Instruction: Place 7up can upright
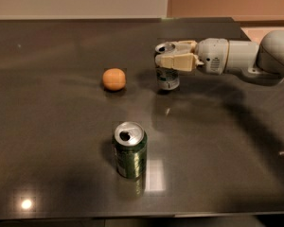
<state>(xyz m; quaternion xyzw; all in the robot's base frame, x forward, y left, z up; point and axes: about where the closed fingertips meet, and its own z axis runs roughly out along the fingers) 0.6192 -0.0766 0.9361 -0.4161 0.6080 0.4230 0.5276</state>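
The 7up can (168, 78) is a small silver-grey can with faint green markings. It stands upright at the middle right of the dark table (61, 141), with its base at or just above the surface. My gripper (159, 54) reaches in from the right and is shut on the can's upper part, one finger on each side. The fingers (176, 61) hide the can's upper body.
A dark green can (130, 149) with a silver top stands upright nearer the front, below and left of the gripper. An orange ball (114, 79) lies to the left of the 7up can. The arm (236, 56) spans the right side of the table.
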